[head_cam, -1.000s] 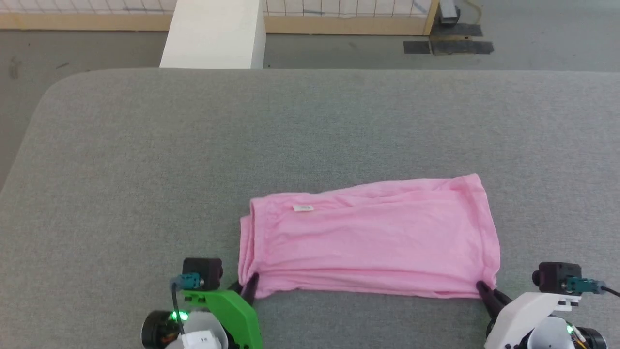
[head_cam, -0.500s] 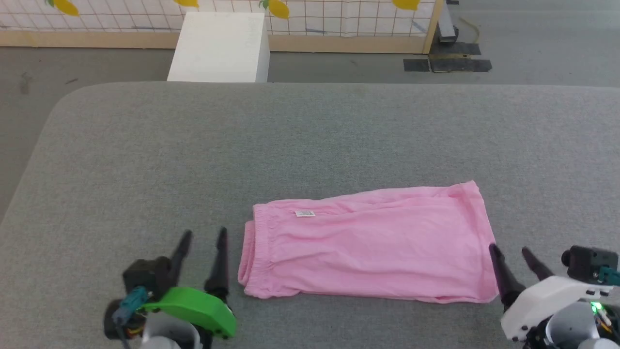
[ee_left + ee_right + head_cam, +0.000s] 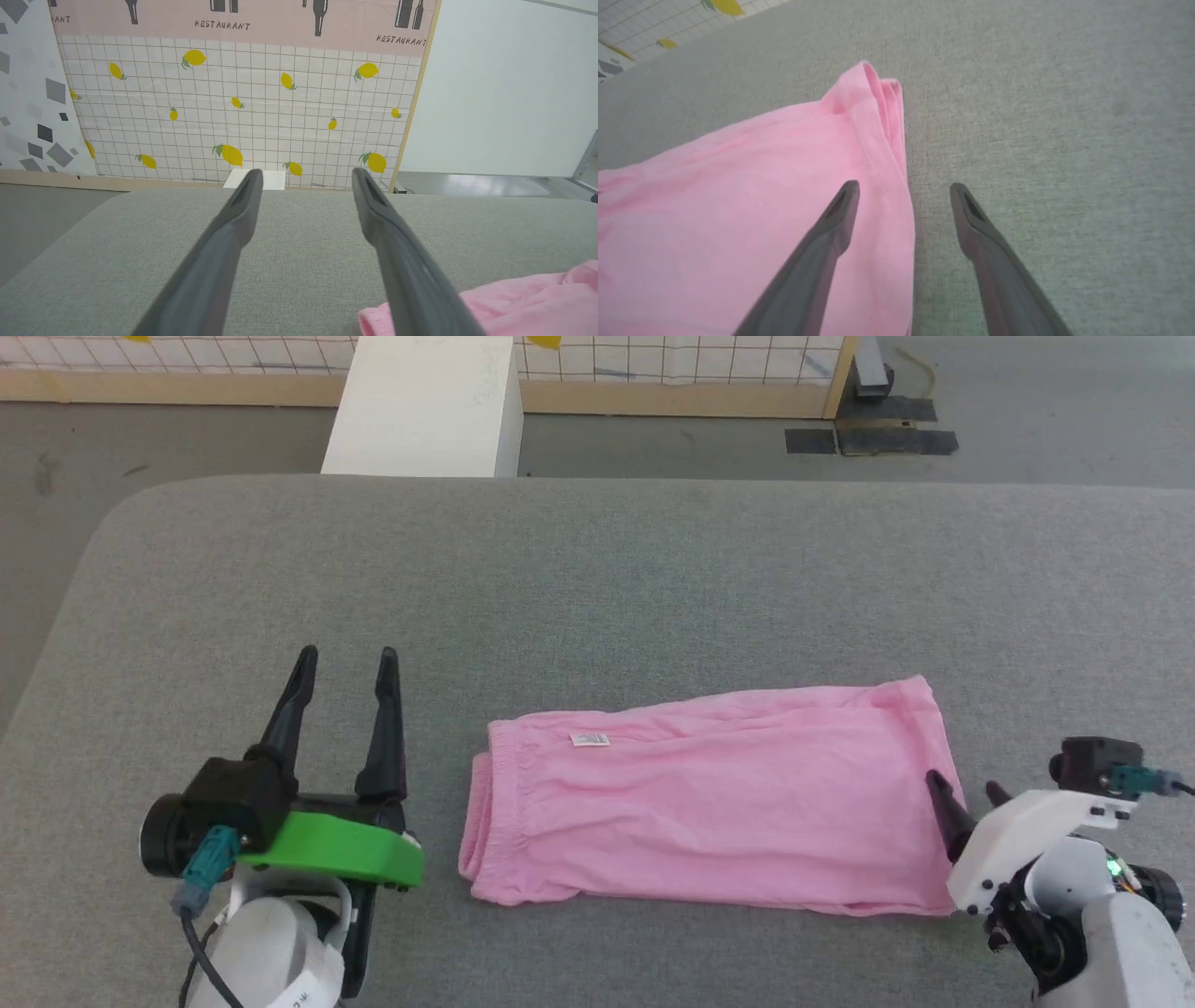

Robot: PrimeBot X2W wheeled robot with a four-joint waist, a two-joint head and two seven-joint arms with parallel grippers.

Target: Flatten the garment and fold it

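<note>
The pink shorts lie folded flat on the grey table, waistband at the left with a small white label, hemmed ends at the right. My left gripper is open and empty, lifted to the left of the waistband; its wrist view catches a corner of the shorts at lower right. At the hemmed right edge my right gripper stands open. In its wrist view one finger hangs over the shorts and the other over bare table, holding nothing.
A white box stands on the floor beyond the table's far edge. A lemon-patterned tiled wall panel with a wooden base runs behind it. The table's far left corner is rounded.
Both grippers let go of the shorts' near corners and opened. The left one rose and moved away to the left; the right one lifted at the hem. The head camera shifted.
</note>
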